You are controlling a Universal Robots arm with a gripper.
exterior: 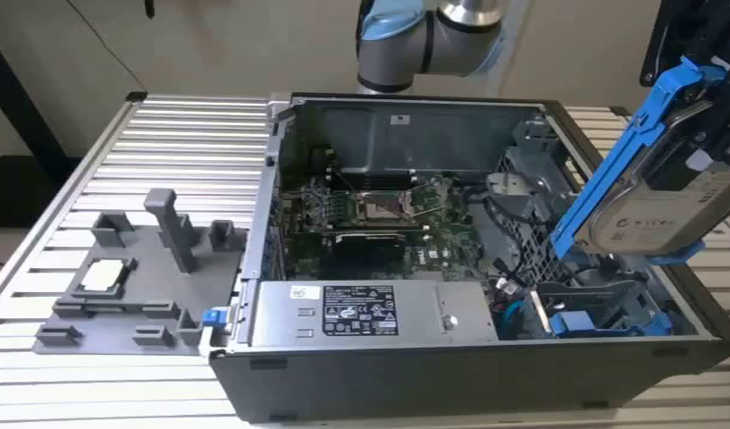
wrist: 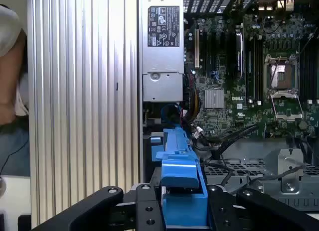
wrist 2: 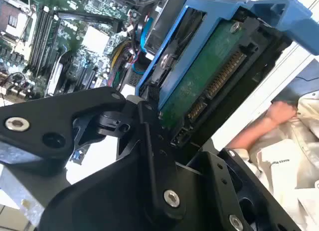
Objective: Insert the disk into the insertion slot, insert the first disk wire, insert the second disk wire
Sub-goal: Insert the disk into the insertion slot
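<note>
Ribbed counter (exterior: 162,134) on the left, open case (exterior: 400,100) mid-frame, insertion slot (exterior: 585,315) lower right. End effector (wrist: 182,201) is clamped tight on the disk (exterior: 645,201), tilted upper right above the slot. Crooked entry could snag those cables (exterior: 499,223) imo.

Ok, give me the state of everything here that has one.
disk, in its blue caddy, held tilted in the air.
gripper, shut on the disk.
insertion slot, not yet holding the disk.
computer case, lying on its side, open on top.
processor socket, bare, no cooler on it.
</note>
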